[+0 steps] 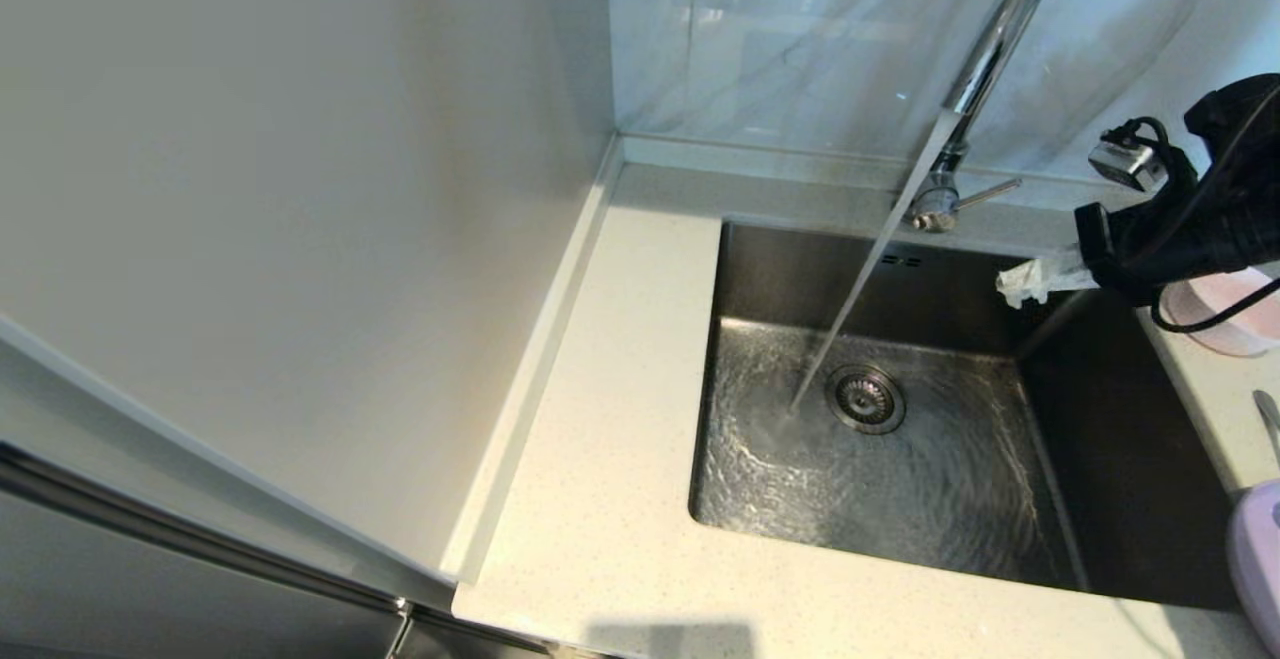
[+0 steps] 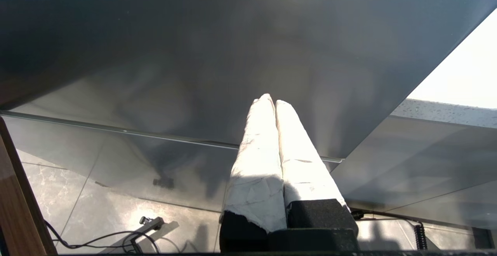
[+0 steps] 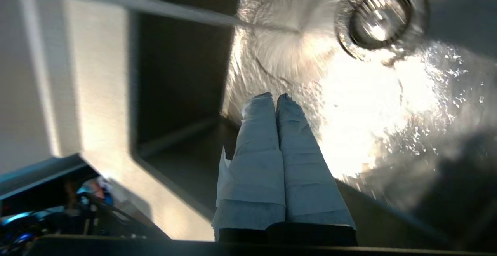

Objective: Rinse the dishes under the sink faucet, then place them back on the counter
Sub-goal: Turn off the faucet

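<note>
Off to the left, out of the head view: left gripper (image 2: 270, 100), white-wrapped fingers pressed together on nothing, parked low in front of a dark cabinet panel (image 2: 194, 54), well away from the basin.

Left of the right gripper: cream speckled counter (image 1: 610, 419), then the steel sink (image 1: 1140, 459), its floor rippling with water. Stream of water (image 1: 860, 289) slanting down from the faucet (image 1: 985, 69), landing just beside the drain strainer (image 1: 866, 399). Side lever (image 1: 985, 194) angled out at the tap's base, behind and to the left of the pincer.

Over the sink's rear right corner: right gripper (image 1: 1025, 282), wrapped fingers (image 3: 299, 139) closed against each other, holding nothing, tips aimed toward the stream but apart from it; strainer and splash ahead of the tips in the wrist view.

Right of and just behind that pincer: pale-pink bowl (image 1: 1225, 314) on the counter, partly hidden by the black arm and cable. Nearer the robot than the gripper, along the right edge: tip of the spoon (image 1: 1270, 419), then a sliver of the lilac plate (image 1: 1258, 559), both on the counter, both apart from the pincer.
</note>
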Tool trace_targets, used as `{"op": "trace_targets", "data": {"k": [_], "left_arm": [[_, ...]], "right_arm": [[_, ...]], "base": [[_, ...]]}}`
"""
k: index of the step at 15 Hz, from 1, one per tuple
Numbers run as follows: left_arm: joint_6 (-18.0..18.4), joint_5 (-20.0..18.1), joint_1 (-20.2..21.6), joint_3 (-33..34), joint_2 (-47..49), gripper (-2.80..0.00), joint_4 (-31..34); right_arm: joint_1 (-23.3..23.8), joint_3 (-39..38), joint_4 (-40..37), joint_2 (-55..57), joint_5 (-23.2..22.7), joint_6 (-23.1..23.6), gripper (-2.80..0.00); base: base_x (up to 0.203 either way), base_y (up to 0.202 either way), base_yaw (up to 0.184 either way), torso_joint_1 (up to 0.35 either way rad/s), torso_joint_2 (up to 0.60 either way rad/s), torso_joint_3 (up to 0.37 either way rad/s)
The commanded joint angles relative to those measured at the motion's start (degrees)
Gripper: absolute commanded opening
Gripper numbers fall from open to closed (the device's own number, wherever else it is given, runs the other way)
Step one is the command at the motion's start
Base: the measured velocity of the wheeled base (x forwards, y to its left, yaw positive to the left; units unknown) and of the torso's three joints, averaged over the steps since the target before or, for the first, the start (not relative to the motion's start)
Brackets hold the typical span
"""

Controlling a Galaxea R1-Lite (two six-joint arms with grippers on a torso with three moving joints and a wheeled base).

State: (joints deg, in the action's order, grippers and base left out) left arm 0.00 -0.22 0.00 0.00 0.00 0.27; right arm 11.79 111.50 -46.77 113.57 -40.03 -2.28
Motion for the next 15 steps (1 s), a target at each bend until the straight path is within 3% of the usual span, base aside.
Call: {"op": "trace_targets", "data": {"k": [1, 4, 9, 15], "left_arm": [[0.0, 0.04, 0.0, 0.0, 0.0, -2.8, -0.01], [0.0, 0.04, 0.0, 0.0, 0.0, -2.8, -0.01], [0.0, 0.04, 0.0, 0.0, 0.0, -2.8, -0.01], [0.0, 0.04, 0.0, 0.0, 0.0, -2.8, -0.01]], "right_arm": [[0.6, 1.0, 0.94, 2.01, -2.51, -0.35, -2.8], [0.53, 0.99, 7.54, 1.99, -2.27, -0.29, -2.8], [-0.35, 0.91, 23.72, 3.38, 4.07, -5.62, -2.8], [-0.41, 1.09, 30.76, 4.61, 4.6, -5.54, -2.8]], "base": [[0.0, 0.0, 0.0, 0.0, 0.0, 0.0], [0.0, 0.0, 0.0, 0.0, 0.0, 0.0], [0.0, 0.0, 0.0, 0.0, 0.0, 0.0], [0.0, 0.0, 0.0, 0.0, 0.0, 0.0]]}}
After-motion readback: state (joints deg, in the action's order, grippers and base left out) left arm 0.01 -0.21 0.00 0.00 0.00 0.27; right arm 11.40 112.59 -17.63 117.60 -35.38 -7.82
